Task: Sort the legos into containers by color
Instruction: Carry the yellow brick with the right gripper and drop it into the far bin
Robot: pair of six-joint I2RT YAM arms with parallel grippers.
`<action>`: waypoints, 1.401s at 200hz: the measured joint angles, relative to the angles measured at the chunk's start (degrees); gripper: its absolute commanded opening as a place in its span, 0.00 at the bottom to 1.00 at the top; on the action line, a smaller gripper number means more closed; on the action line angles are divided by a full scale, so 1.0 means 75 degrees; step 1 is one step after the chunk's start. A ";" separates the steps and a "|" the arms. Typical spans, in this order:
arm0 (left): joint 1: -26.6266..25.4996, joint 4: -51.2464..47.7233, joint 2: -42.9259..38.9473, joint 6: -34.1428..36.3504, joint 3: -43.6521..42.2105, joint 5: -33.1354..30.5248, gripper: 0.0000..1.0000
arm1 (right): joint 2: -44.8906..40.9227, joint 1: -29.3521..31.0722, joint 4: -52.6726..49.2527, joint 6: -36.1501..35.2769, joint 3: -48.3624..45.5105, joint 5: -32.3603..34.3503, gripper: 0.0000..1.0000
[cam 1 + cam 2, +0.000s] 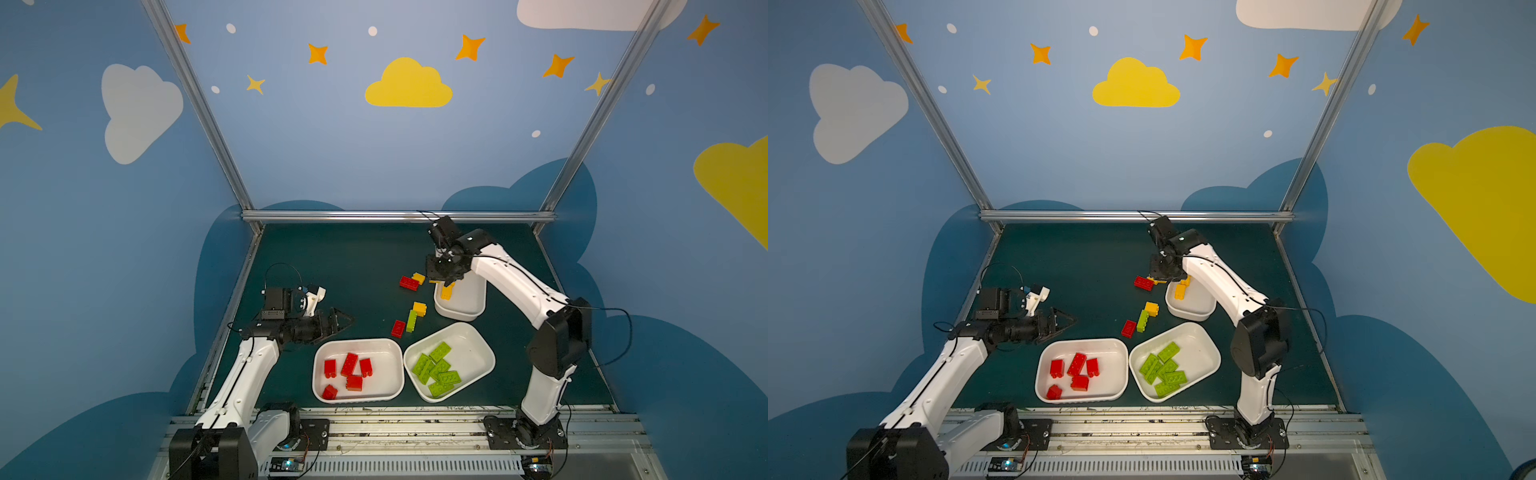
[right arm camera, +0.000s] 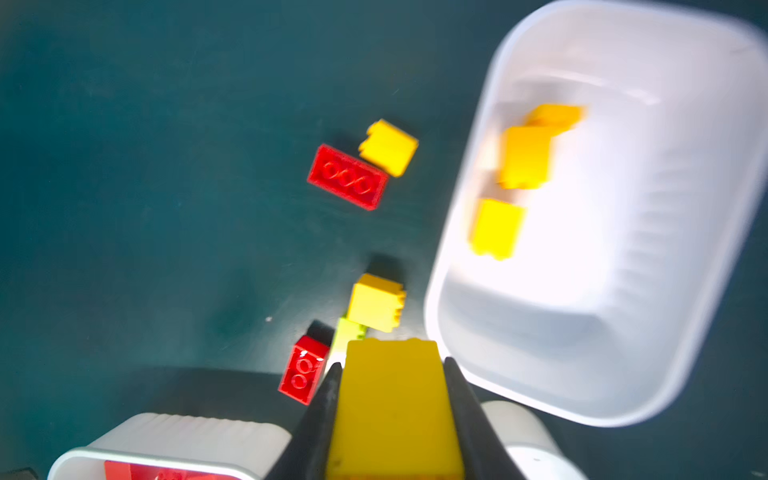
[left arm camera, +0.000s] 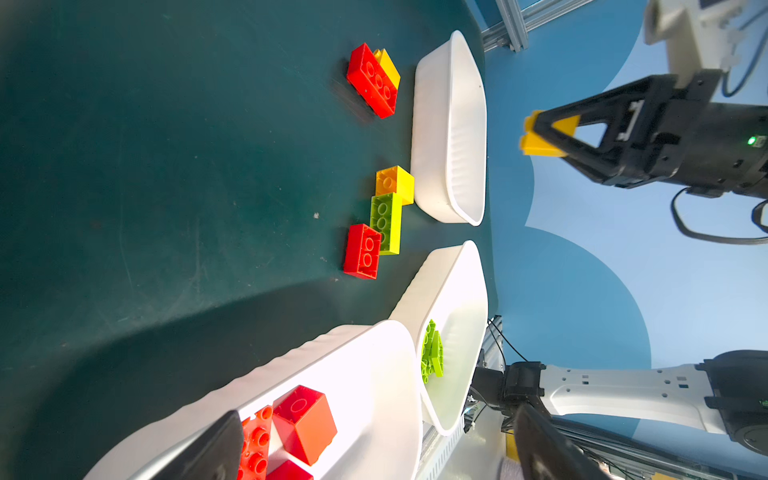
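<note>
Nearest the front edge of the table (image 1: 332, 257), two containers are sitting side by side. The red tray (image 1: 386, 365) is carrying five red bricks (image 1: 349, 364). The green tray (image 1: 471, 353), turned at an angle just to its right, is carrying a heap of green bricks (image 1: 439, 369).

Just beyond the red tray's far left corner we are holding our left gripper (image 1: 345, 322) above bare table, its jaws spread wide with nothing between them.

Farther in, near the middle, three loose legos are lying in a touching chain: a small red brick (image 1: 398, 328), a loose green brick (image 1: 412, 321) and a loose yellow brick (image 1: 419, 308). Beyond them a long red brick (image 1: 409, 283) is lying against a far yellow brick (image 1: 419, 277).

Toward the far right edge, the yellow tray (image 1: 467, 301) is holding stored yellow bricks (image 2: 525, 156), blurred in the right wrist view. By that tray's far left corner we are hovering our right gripper (image 2: 392, 363), which is pinching a held yellow brick (image 2: 395, 415) well clear of the table.
</note>
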 measured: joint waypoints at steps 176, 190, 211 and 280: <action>0.0000 0.0434 0.0175 -0.0472 0.0012 0.0029 1.00 | 0.4004 -0.2576 -0.0096 -0.1463 0.2806 0.0332 0.44; 0.0000 0.0449 0.0221 -0.0475 0.0012 0.0029 0.99 | 0.4121 -0.2588 -0.0119 -0.1530 0.2981 0.0315 0.50; 0.0000 0.0446 0.0323 -0.0475 0.0015 0.0017 1.00 | 0.4112 -0.2588 -0.0204 -0.1582 0.2993 0.0271 0.57; 0.0000 0.0376 0.0408 -0.0463 0.0256 -0.0085 1.00 | 0.2699 -0.2136 -0.0268 -0.2337 0.2206 -0.0172 0.61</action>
